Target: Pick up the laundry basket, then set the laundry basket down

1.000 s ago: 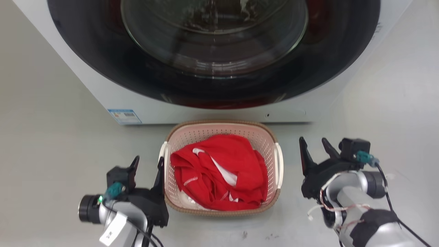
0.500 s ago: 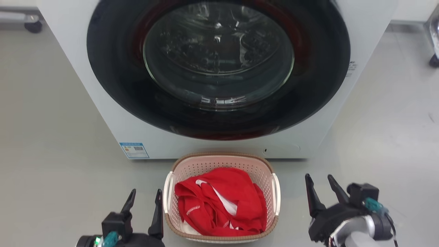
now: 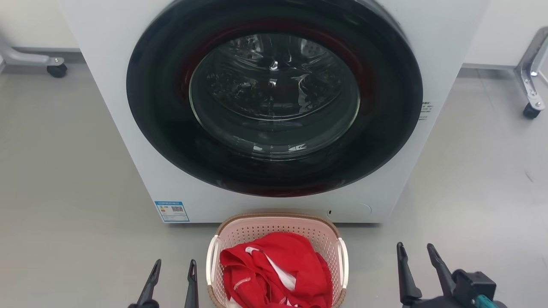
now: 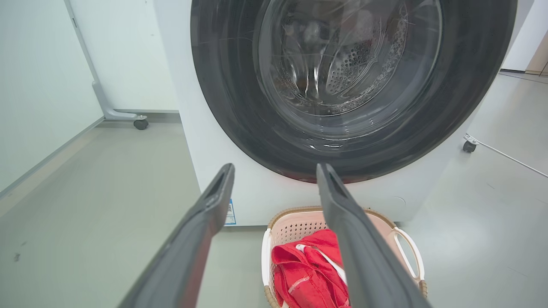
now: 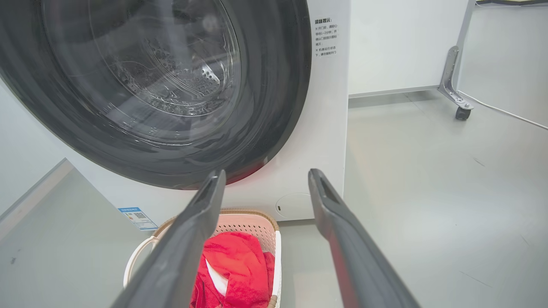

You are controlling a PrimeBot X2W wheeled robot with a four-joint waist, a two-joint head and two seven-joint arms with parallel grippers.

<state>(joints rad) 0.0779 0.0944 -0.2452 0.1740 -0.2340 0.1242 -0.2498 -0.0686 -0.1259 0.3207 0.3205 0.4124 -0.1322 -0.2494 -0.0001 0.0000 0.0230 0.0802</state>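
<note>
Floor (image 3: 64, 192) in front of one white washing machine (image 3: 124, 128) carries one laundry basket (image 3: 274, 229), which stands upright just before the machine's lower front panel, below its single round dark door (image 3: 274, 107) with a glass centre. The basket is pale pink with perforated walls and a brown woven-look rim. It has two white side handles, a left handle (image 3: 211, 256) and a right handle (image 3: 343, 261). Inside lies one heap of red cloth (image 3: 278, 278) streaked with white; I cannot tell whether it is one garment or several. Two grippers flank the basket, each with two long dark fingers pointing towards the machine. The left gripper (image 3: 175, 263) stands just beside the left handle without touching it. Its fingers are spread with a clear gap and nothing lies between them, as the left wrist view also shows. The right gripper (image 3: 415, 247) stands well apart from the right handle, its fingers parted about as far, and it too is empty. The machine's front bears one blue label (image 3: 171, 211) at its lower left corner and one small round flap (image 3: 349, 209) at its lower right. Two castered metal feet stand on the floor behind, a left caster (image 3: 56, 70) and a right caster (image 3: 531, 112). One white cable (image 4: 505, 156) runs across the floor in the left wrist view.
</note>
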